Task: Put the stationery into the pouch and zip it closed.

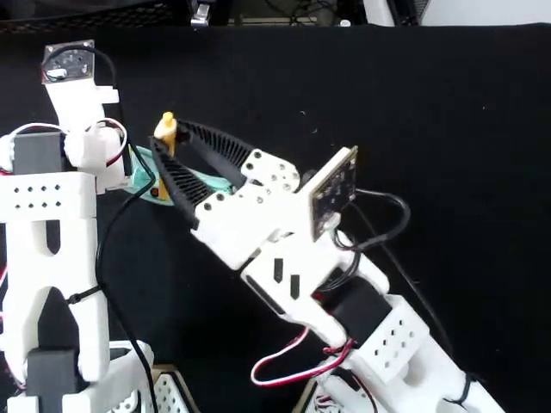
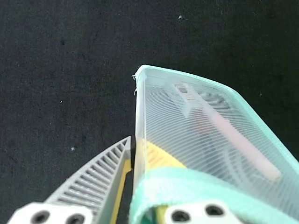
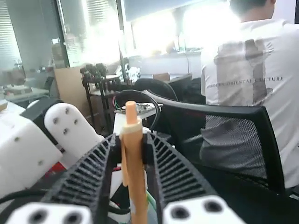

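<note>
A translucent pouch (image 2: 201, 130) with teal edging is held off the black table, my left gripper (image 2: 135, 154) shut on its edge. Inside it lies a pink-and-white pen (image 2: 233, 140). In the high view the pouch (image 1: 211, 182) shows as a teal strip beside the left gripper (image 1: 133, 172). My right gripper (image 1: 166, 138) is shut on a yellow-orange pen (image 1: 164, 127), right next to the pouch. In the right wrist view the pen (image 3: 131, 121) stands upright between the black ribbed fingers (image 3: 173, 172) of the right gripper (image 3: 131, 140).
The black table (image 1: 430, 112) stretches bare to the right and rear. The left arm's white body (image 1: 52, 258) fills the near left, and the right arm (image 1: 344, 292) crosses from the near right. A black office chair (image 3: 224, 126) stands in the room behind.
</note>
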Controlling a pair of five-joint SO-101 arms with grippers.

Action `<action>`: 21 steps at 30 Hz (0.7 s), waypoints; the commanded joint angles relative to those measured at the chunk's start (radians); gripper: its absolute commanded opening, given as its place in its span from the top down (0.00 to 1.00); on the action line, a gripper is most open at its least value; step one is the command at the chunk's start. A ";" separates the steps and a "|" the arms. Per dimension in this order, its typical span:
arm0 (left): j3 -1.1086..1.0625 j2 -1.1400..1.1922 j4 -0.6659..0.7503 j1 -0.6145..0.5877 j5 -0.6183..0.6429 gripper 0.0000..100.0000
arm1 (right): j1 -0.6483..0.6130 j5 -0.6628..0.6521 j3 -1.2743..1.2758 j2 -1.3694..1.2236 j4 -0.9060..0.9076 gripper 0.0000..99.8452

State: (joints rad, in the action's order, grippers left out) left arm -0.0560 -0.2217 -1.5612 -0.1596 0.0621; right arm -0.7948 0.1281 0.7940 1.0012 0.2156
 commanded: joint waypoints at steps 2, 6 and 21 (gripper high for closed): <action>-0.074 0.009 -0.018 -0.002 -0.006 0.97 | 0.032 0.002 0.067 -0.018 0.006 0.99; -0.074 0.009 -0.018 -0.002 -0.006 0.97 | 0.038 -0.077 0.117 -0.019 0.002 0.99; -0.074 0.009 -0.018 -0.002 -0.006 0.97 | 0.037 -0.450 0.130 -0.079 0.005 0.99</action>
State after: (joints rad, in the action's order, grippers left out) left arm -0.0698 -0.2279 -1.5612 -0.1580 0.0606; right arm -0.7672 -0.3092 0.9398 0.9229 0.2232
